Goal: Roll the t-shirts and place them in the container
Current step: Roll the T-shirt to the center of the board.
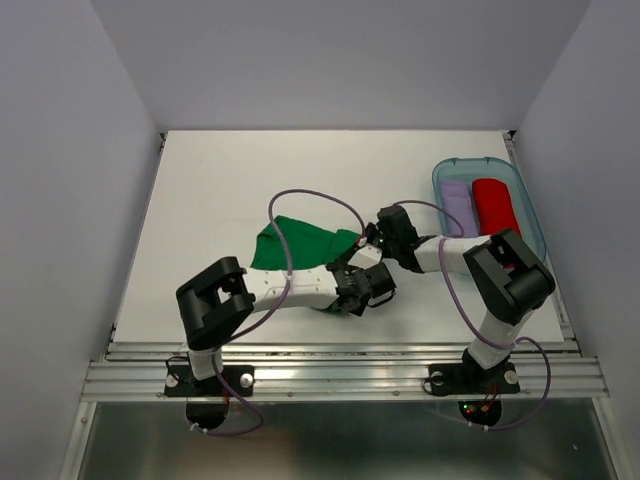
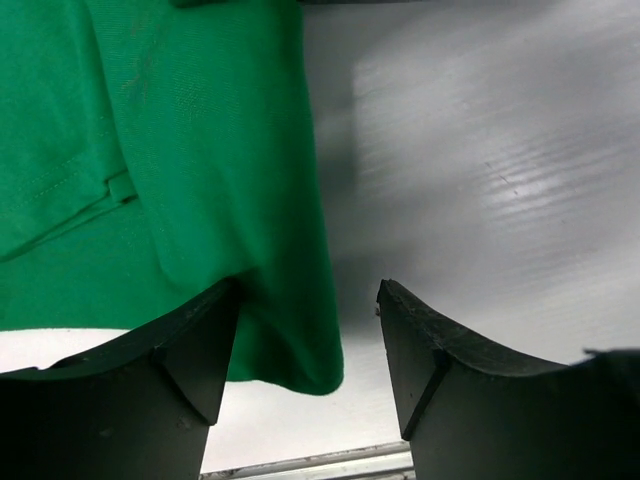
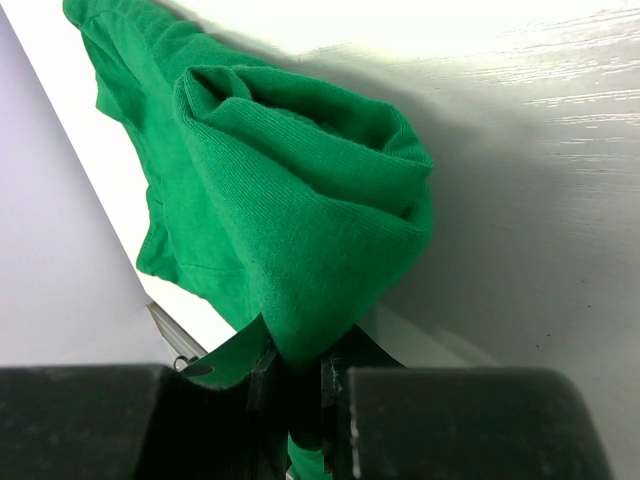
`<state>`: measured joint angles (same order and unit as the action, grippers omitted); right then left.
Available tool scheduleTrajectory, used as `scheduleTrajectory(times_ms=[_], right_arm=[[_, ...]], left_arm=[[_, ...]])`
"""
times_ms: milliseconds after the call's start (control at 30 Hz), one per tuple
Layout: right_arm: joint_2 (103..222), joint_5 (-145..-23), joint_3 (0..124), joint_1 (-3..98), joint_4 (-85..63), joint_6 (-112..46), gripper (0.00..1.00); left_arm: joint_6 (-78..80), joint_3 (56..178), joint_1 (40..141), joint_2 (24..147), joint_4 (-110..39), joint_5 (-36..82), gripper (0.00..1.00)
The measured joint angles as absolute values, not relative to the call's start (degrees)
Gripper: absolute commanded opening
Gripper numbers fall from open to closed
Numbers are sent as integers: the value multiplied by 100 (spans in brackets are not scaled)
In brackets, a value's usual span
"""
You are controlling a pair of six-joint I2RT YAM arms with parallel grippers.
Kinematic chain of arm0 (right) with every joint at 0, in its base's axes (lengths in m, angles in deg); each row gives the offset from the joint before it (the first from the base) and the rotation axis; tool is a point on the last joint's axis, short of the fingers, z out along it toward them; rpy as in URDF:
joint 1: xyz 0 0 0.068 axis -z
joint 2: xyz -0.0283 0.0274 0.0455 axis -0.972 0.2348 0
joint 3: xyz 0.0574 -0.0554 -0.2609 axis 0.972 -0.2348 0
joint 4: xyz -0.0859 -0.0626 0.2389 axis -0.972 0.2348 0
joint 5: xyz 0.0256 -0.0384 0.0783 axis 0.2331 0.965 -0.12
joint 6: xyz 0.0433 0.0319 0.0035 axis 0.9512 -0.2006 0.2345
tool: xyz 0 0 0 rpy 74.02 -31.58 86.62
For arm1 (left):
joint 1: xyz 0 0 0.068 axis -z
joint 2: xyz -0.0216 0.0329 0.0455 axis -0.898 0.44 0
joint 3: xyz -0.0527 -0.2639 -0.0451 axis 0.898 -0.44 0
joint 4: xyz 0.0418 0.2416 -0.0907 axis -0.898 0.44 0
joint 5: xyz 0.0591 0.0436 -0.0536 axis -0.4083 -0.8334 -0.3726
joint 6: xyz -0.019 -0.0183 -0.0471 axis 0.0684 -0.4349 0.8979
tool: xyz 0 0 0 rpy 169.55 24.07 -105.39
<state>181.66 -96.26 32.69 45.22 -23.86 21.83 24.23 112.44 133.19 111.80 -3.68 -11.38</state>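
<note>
A bright green t-shirt [image 1: 300, 245] lies crumpled at the middle of the white table. My right gripper [image 1: 368, 243] is at its right edge, shut on a bunched fold of the green t-shirt [image 3: 290, 200], which rises in a loose roll above the jaws [image 3: 297, 370]. My left gripper [image 1: 362, 287] sits just in front of it. Its jaws [image 2: 308, 290] stand open, with a hanging corner of the green t-shirt [image 2: 200, 150] between them, close against the left finger [image 2: 190, 350] and apart from the right one.
A clear blue bin [image 1: 527, 190] stands at the back right, holding a rolled lilac t-shirt [image 1: 458, 205] and a rolled red t-shirt [image 1: 493, 205]. Purple cables loop over both arms. The table's metal front rail [image 1: 340, 350] runs in front of the grippers.
</note>
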Motion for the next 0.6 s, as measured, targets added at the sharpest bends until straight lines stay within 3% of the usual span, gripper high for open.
scheduleTrajectory(times_ms=[600], right_arm=[[18166,-9626,3269,4522,-2386,2181,1]], left_arm=[[2936,11501,13333,11661,259,-2058,56]])
